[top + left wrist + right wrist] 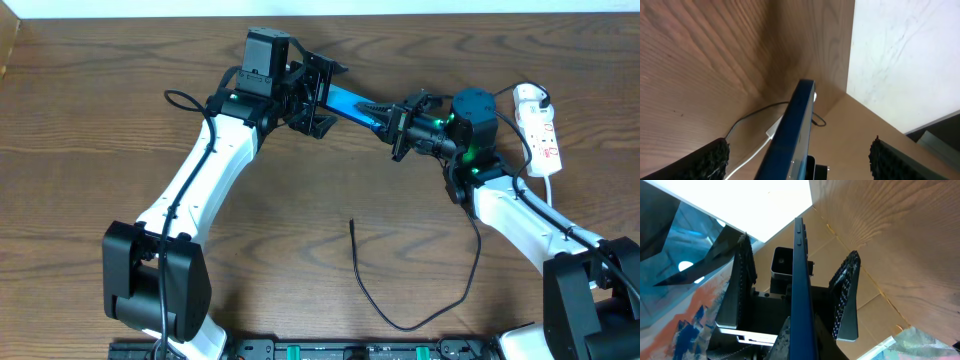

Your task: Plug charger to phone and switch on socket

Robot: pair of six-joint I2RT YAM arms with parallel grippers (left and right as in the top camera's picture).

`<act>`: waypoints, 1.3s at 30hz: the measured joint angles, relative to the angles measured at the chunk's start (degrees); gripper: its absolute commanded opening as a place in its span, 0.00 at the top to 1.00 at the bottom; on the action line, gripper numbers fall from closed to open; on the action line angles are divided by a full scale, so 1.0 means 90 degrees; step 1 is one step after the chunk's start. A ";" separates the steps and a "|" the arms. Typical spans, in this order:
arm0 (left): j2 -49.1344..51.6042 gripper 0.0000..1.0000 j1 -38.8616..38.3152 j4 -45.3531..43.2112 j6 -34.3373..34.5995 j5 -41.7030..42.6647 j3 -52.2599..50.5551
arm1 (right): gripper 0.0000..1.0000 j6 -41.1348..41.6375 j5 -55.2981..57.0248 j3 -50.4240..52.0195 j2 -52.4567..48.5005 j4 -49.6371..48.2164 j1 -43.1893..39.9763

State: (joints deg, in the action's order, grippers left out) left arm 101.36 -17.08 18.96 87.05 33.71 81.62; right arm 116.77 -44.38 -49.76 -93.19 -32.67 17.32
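The phone (350,103), its blue screen showing, is held up off the table between both grippers. My right gripper (397,125) is shut on its right end. My left gripper (322,97) is open, its fingers wide apart on either side of the phone's left end without touching it. The phone shows edge-on in the left wrist view (795,130) and the right wrist view (800,280). The charger (400,325) lies loose on the table, its plug tip (352,222) free, its other end running to a white adapter (530,97) on the socket (540,125) at far right.
The wooden table (100,130) ends at a white wall along the far edge. The charger cable loops across the front middle, under my right arm (520,215).
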 measured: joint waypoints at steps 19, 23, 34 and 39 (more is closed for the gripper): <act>0.0000 0.74 0.0000 0.0010 0.0015 -0.0267 0.0000 | 0.99 0.0005 0.0015 0.0000 0.0000 -0.0015 0.0022; 0.0000 0.75 0.0000 0.0012 0.0019 -0.0272 0.0000 | 0.99 0.0027 0.0073 0.0000 0.0000 -0.0046 0.0044; -0.0017 0.75 0.0000 -0.0070 0.0022 -0.0284 0.0000 | 0.99 0.0080 0.0151 0.0012 -0.0024 -0.0534 0.0104; -0.0119 0.78 0.0012 -0.0117 0.0022 -0.0291 0.0000 | 0.99 0.0102 0.0160 0.0012 -0.0041 -0.0731 0.0109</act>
State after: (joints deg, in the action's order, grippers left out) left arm 100.29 -16.97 17.91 87.24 31.09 81.62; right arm 117.69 -42.94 -49.65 -93.56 -39.24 18.31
